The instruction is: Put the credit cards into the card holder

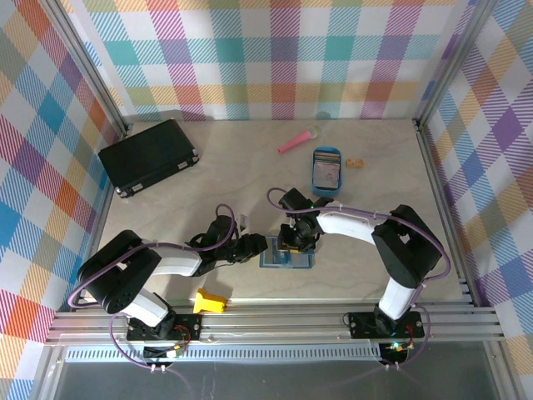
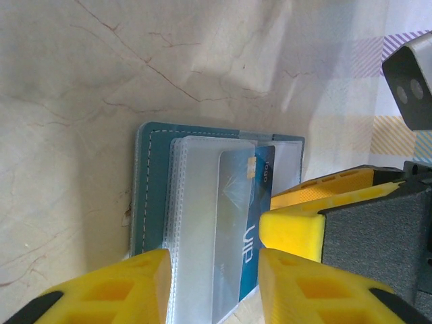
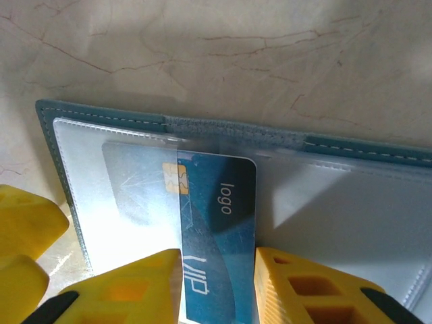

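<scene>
The teal card holder (image 1: 287,260) lies open and flat on the table between both arms, its clear slots facing up (image 3: 351,202). A blue credit card (image 3: 219,236) with a gold chip lies half inside the left clear slot, its "logo" end sticking out. My right gripper (image 3: 217,283) stands open over it, one yellow finger on each side of the exposed end. My left gripper (image 2: 214,283) is open too, straddling the clear sleeve and the card (image 2: 260,223) from the holder's (image 2: 154,189) left side. More credit cards lie in the blue tray (image 1: 326,171).
A black case (image 1: 148,156) sits at the back left. A pink object (image 1: 298,139) and a small tan piece (image 1: 356,162) lie near the tray. A yellow block (image 1: 210,301) rests by the front rail. Both grippers (image 1: 279,246) crowd close together over the holder.
</scene>
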Robot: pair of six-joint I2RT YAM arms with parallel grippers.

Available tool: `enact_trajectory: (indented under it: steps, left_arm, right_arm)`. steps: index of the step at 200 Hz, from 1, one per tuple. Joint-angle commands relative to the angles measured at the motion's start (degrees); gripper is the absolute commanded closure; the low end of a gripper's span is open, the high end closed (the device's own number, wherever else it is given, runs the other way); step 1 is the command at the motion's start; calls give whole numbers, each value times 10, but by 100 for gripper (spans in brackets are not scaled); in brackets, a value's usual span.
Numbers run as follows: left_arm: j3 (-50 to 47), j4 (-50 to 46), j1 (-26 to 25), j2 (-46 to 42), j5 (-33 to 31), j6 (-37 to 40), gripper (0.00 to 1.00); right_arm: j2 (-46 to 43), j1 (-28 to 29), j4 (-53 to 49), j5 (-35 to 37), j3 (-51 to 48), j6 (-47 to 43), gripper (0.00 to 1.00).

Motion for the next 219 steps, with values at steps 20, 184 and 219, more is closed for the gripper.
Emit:
enact_trajectory:
  steps: [20,184,219]
  left_arm:
    - [-11,29,-6,8,9,-2,68]
    - [-26,61,-6,21,10,-12,74]
    - [-27,66,-6,22,11,-14,74]
  right_arm:
    - [10,6,15,-29,7,-1,69]
    - [16,5,65,-81,-10,29,72]
    - [16,5,66,-86,-12,31,72]
